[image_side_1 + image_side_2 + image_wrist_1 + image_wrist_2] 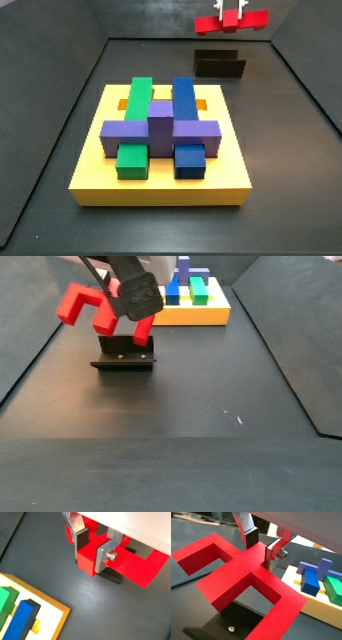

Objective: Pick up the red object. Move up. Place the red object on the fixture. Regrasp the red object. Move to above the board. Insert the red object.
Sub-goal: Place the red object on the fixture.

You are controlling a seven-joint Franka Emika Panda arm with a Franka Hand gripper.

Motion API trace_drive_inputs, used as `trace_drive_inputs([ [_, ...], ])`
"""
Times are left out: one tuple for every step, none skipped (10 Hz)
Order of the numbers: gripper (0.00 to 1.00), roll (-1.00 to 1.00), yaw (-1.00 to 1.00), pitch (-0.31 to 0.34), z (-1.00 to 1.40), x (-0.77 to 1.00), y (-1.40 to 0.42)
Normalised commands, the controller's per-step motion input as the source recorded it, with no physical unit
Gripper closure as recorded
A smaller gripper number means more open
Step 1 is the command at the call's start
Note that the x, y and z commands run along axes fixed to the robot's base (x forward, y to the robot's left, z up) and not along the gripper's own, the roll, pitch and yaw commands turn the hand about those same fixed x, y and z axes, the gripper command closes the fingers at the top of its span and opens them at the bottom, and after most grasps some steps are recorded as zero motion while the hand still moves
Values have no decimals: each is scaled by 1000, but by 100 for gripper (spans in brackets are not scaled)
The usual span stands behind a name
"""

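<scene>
The red object hangs in the air above the black fixture, apart from it. My gripper is shut on its central stub. Both wrist views show the silver fingers pressing that stub from either side, at the gripper and the gripper. The red object spreads its crossbar and legs wide below the jaws. In a side view the red object tilts over the fixture, with the gripper beside it. The yellow board lies nearer the camera.
On the board stand a green block, a blue block and a purple cross-shaped block. Dark walls enclose the floor. The board's corner shows in a wrist view; so does part of the fixture.
</scene>
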Motion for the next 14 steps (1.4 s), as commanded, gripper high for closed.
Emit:
trace_drive_inputs([
  [100, -43, 620, 357, -251, -126, 0],
  [100, -114, 674, 360, -237, -43, 0],
  [100, -149, 651, 371, -237, 0, 0],
  [100, -89, 563, 394, -277, 0, 0],
  [100, 0, 414, 414, -371, 0, -100],
  [100, -63, 377, 337, -363, 31, -86],
  [100, -171, 329, 337, -294, 91, 0],
  [100, -340, 160, 303, -114, 49, 69],
  [100, -577, 0, 43, 0, 46, 140],
  [100, -649, 0, 0, 6, 94, 134],
  [100, -680, -46, -103, 0, 117, 163],
  [100, -637, -191, -237, 0, 160, 151],
  [100, -523, -246, -303, 0, 249, 71],
  [100, -357, -157, -120, -40, 283, 3],
])
